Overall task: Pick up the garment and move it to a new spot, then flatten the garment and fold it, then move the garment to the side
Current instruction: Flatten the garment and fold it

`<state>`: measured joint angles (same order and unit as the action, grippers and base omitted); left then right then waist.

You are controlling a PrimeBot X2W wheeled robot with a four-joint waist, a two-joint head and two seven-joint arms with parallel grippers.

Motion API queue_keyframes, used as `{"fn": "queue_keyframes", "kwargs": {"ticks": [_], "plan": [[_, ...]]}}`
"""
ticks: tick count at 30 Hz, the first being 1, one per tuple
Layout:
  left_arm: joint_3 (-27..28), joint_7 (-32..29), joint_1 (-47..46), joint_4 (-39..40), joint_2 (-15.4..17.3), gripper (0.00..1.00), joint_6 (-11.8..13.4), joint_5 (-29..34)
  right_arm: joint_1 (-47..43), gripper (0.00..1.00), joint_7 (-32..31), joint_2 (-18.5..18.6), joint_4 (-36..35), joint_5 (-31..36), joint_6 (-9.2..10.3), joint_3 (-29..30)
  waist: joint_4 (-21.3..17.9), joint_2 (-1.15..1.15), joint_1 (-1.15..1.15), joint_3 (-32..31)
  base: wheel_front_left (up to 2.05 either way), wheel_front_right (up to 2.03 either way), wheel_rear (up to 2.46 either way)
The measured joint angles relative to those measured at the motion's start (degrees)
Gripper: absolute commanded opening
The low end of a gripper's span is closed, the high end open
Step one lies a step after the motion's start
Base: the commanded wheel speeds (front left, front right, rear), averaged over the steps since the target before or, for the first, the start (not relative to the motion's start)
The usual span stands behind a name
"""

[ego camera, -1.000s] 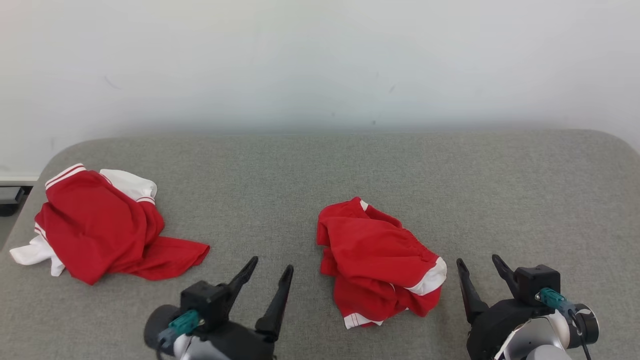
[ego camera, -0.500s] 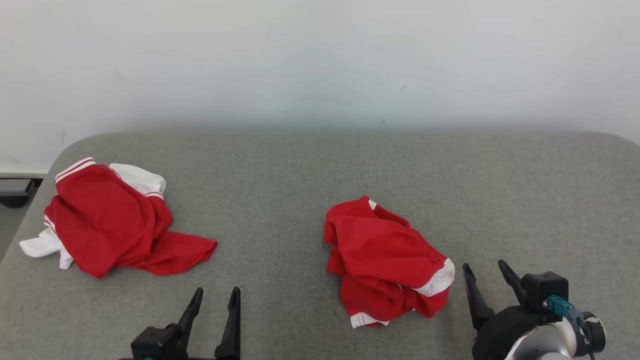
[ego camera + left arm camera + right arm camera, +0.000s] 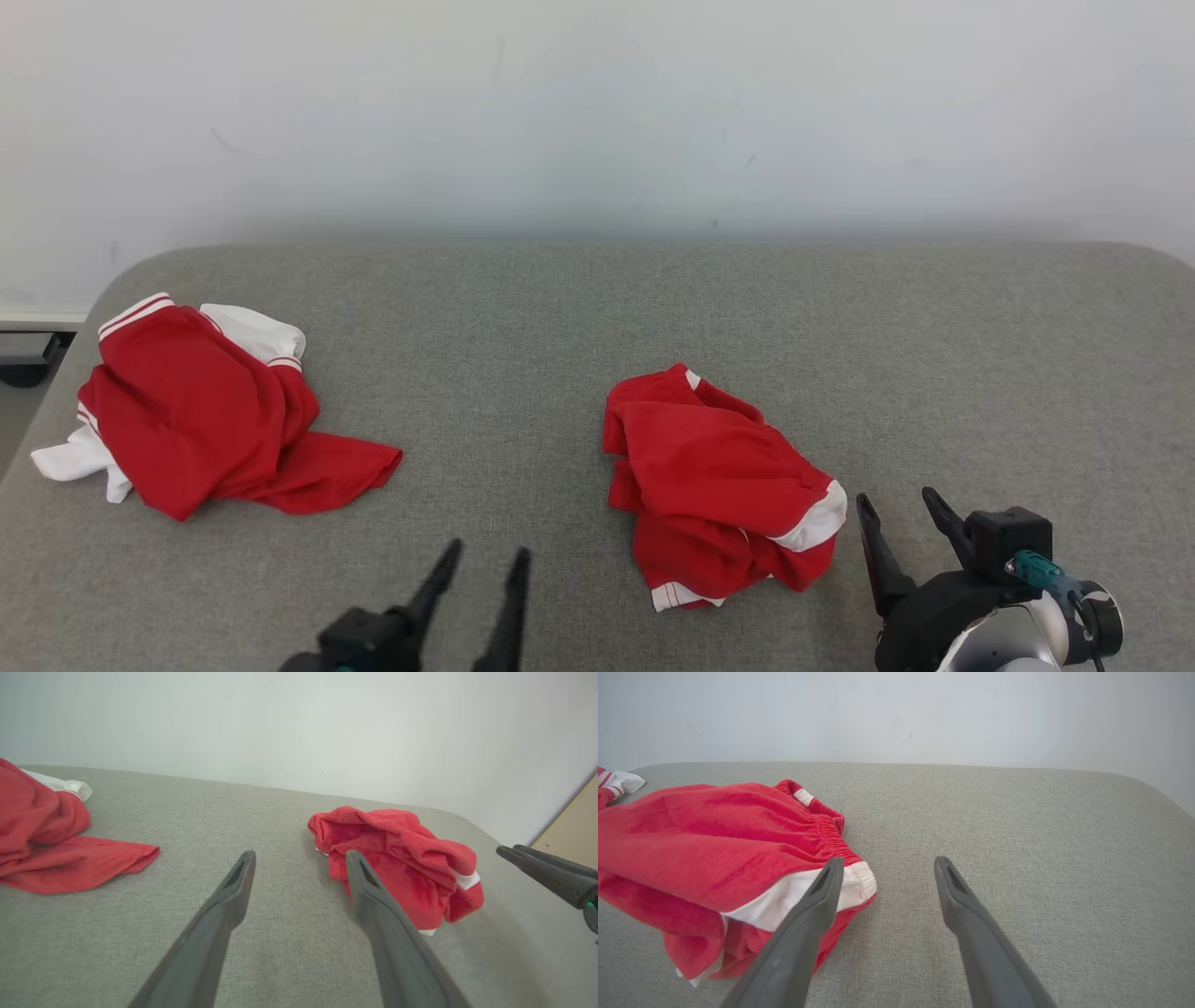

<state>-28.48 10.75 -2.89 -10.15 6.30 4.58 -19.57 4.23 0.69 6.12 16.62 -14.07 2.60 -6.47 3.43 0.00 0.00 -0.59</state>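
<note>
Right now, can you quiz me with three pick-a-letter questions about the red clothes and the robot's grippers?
1. Where is the nearer red garment? A) between the left gripper and right gripper B) on the floor C) in a basket
2. How many red garments lie on the grey cushion? A) one B) two C) four
3. How are the right gripper's fingers? A) spread, empty B) pinching cloth C) shut tight
Answers: 1 A, it lies between their fingertips. 2 B, a second garment lies far left. 3 A, bare cushion shows between them.
</note>
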Motion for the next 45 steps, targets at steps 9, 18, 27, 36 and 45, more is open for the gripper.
{"fn": "queue_keyframes", "kwargs": {"ticks": [9,18,27,36,45], "plan": [[-8.5,-7.1,-4.2,-4.3,-1.2,1.00,-7.7,-0.4,1.3,1.00,-0.7,0.0,-0.4,0.0,0.00,-0.5,-0.8,0.00,0.01,0.4,0.00,0.00,0.00],[-11.5,-12.4,-9.1,-13.6,-2.7,1.00,-10.2,-3.3,3.5,1.00,-1.3,-0.2,-0.9,0.0,-0.07,-1.8,-2.9,0.00,0.01,2.2,0.00,0.00,0.00],[-11.2,-13.5,-14.4,-19.8,-3.0,1.00,-10.7,-4.7,4.6,1.00,-1.7,-0.3,-1.0,0.0,-0.07,-1.9,-6.3,0.00,0.01,3.8,0.00,0.00,0.00],[-13.7,-14.3,-18.4,-25.3,-3.4,1.00,-11.2,-5.7,4.8,1.00,-1.7,-0.2,-1.1,0.0,-0.07,-1.8,-9.2,0.00,0.01,4.9,0.00,0.00,0.00],[-16.3,-14.3,-21.2,-30.1,-3.7,0.00,-10.2,-4.6,4.8,1.00,-1.7,0.0,-1.1,0.0,0.01,-1.1,-9.8,0.00,0.01,5.3,0.00,0.00,0.00]]}}
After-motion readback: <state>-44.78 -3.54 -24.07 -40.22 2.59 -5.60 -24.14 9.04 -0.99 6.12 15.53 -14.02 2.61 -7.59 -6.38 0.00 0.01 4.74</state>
